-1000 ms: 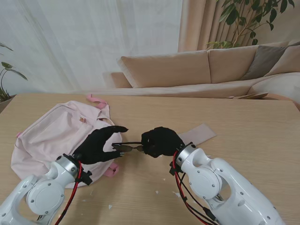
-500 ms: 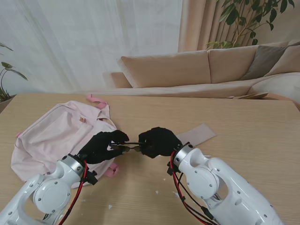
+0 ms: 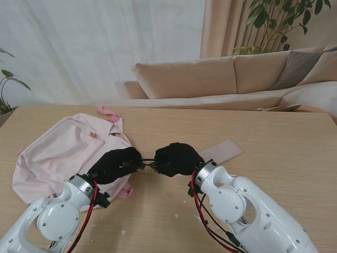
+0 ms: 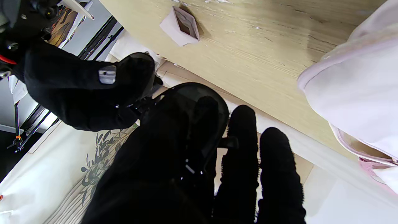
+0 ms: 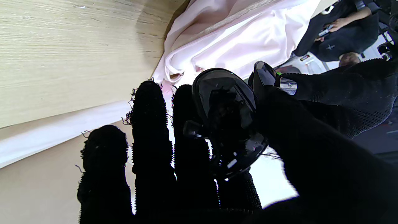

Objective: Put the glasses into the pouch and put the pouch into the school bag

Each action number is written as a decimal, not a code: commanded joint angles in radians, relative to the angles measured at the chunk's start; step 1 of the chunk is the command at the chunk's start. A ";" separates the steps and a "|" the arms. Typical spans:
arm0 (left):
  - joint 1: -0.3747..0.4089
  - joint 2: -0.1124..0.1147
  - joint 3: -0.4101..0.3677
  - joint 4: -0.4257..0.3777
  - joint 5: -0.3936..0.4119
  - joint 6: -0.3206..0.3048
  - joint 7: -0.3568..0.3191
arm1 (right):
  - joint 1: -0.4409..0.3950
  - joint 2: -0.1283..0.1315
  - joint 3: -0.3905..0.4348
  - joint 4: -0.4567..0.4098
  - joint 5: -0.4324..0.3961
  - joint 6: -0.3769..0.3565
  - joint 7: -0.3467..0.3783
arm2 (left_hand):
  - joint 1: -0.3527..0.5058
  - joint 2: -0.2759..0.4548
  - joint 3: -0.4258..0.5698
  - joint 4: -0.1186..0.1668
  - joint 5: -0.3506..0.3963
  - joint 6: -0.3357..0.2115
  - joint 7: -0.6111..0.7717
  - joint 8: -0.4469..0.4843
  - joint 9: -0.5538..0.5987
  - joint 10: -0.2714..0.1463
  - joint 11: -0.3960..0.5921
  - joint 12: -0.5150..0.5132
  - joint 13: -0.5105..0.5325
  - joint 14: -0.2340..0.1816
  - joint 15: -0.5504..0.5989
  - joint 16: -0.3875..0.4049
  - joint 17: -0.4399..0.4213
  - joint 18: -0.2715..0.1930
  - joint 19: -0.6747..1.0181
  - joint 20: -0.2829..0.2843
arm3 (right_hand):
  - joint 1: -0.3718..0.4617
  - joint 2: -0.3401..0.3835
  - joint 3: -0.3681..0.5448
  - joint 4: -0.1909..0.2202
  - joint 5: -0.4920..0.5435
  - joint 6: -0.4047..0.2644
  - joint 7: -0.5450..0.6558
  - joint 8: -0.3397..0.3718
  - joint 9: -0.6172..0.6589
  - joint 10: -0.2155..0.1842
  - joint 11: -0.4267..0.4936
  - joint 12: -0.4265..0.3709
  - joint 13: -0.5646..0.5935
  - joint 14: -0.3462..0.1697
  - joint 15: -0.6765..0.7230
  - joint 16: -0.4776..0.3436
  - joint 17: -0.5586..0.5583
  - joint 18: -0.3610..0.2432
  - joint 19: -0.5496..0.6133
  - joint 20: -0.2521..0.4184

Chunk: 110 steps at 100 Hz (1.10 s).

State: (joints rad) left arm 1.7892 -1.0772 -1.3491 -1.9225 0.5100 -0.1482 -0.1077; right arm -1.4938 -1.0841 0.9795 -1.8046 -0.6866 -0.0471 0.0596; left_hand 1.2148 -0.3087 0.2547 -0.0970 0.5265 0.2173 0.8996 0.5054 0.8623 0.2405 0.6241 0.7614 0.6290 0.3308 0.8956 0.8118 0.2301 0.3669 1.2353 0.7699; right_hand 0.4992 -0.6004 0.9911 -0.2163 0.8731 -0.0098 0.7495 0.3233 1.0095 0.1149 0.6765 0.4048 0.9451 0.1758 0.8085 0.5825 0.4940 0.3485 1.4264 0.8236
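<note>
Black-gloved left hand [image 3: 117,164] and right hand [image 3: 176,158] both pinch the glasses [image 3: 149,164] above mid-counter (pink school bag [image 3: 63,153] left); next, likely folding toward the pouch [image 3: 224,150].

Both black-gloved hands meet just off the right edge of the pink school bag [image 3: 68,150], the left hand [image 3: 116,165] and the right hand [image 3: 176,159] each closed on one end of the dark glasses [image 3: 148,164] held between them. The flat beige pouch [image 3: 224,150] lies on the wooden table [image 3: 284,142] farther right of the bag, partly hidden behind the right hand.
</note>
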 commanded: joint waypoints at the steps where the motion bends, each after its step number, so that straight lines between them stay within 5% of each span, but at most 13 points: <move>1: 0.008 -0.009 -0.003 -0.005 -0.009 -0.005 -0.003 | -0.010 -0.001 0.006 -0.012 0.000 -0.007 0.024 | 0.076 0.089 0.059 0.029 0.028 -0.062 0.115 0.043 0.035 0.006 0.105 0.046 0.024 0.010 0.028 0.031 0.006 0.023 0.038 0.020 | -0.085 0.008 -0.003 0.096 -0.052 0.014 -0.189 0.090 -0.065 -0.010 -0.034 -0.040 -0.063 -0.006 -0.062 -0.024 -0.047 -0.021 -0.031 -0.002; 15: 0.009 -0.011 -0.009 -0.002 -0.013 -0.009 0.006 | -0.028 0.003 0.025 -0.031 -0.011 -0.020 0.032 | 0.076 0.087 0.069 0.030 0.033 -0.066 0.121 0.064 0.038 0.003 0.117 0.057 0.029 0.010 0.037 0.039 0.008 0.028 0.040 0.020 | -0.160 0.013 -0.085 0.107 -0.249 0.034 -0.357 0.006 -0.246 0.011 -0.122 -0.095 -0.221 0.011 -0.220 -0.090 -0.175 -0.031 -0.130 -0.018; 36: 0.012 -0.013 -0.015 0.004 -0.017 -0.016 0.015 | -0.061 0.002 0.060 -0.059 -0.026 -0.026 0.013 | 0.076 0.084 0.077 0.028 0.031 -0.072 0.124 0.095 0.039 0.003 0.127 0.070 0.029 0.009 0.046 0.049 0.009 0.026 0.043 0.019 | -0.197 0.054 -0.193 0.118 -0.417 0.009 -0.382 -0.065 -0.457 0.021 -0.198 -0.124 -0.407 0.019 -0.382 -0.171 -0.320 -0.041 -0.305 -0.069; 57: 0.014 -0.015 -0.023 0.009 -0.019 -0.016 0.020 | -0.151 0.002 0.166 -0.121 -0.076 -0.030 -0.012 | 0.076 0.085 0.079 0.027 0.032 -0.074 0.119 0.110 0.039 0.004 0.127 0.074 0.030 0.010 0.049 0.053 0.010 0.027 0.046 0.020 | -0.174 0.093 -0.197 0.131 -0.446 -0.053 -0.343 -0.052 -0.510 -0.054 -0.197 -0.125 -0.460 -0.021 -0.438 -0.202 -0.371 -0.054 -0.401 -0.109; 79: 0.006 -0.018 -0.030 0.018 -0.036 -0.016 0.028 | -0.266 0.003 0.329 -0.170 -0.116 -0.006 -0.012 | 0.076 0.083 0.080 0.026 0.033 -0.076 0.117 0.118 0.040 0.006 0.129 0.077 0.030 0.010 0.052 0.056 0.009 0.025 0.048 0.021 | -0.087 0.106 -0.167 0.158 -0.449 -0.079 -0.329 -0.042 -0.527 -0.089 -0.207 -0.130 -0.482 -0.043 -0.457 -0.210 -0.403 -0.057 -0.445 -0.126; 110: 0.007 -0.020 -0.028 0.009 -0.040 0.004 0.030 | -0.239 0.024 0.431 -0.053 -0.242 -0.053 0.050 | 0.076 0.083 0.082 0.026 0.036 -0.077 0.114 0.124 0.041 0.007 0.130 0.079 0.033 0.015 0.057 0.061 0.008 0.026 0.051 0.022 | -0.037 0.071 -0.046 0.195 -0.522 -0.159 -0.323 -0.029 -0.627 -0.182 -0.246 -0.148 -0.569 -0.123 -0.529 -0.265 -0.466 -0.129 -0.592 -0.206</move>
State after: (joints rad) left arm 1.7916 -1.0911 -1.3804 -1.9015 0.4693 -0.1523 -0.0621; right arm -1.7497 -1.0736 1.4041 -1.8974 -0.9293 -0.0944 0.0765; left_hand 1.2147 -0.3087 0.2534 -0.0972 0.5261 0.2184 0.9014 0.5954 0.8621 0.2541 0.6609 0.7998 0.6417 0.3329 0.9313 0.8477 0.2385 0.3800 1.2477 0.7704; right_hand 0.4453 -0.5107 0.9144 -0.0465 0.3889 -0.1370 0.4200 0.2763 0.4369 -0.0374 0.4469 0.2698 0.4180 0.0985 0.3016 0.3399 0.0561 0.2610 0.8749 0.6457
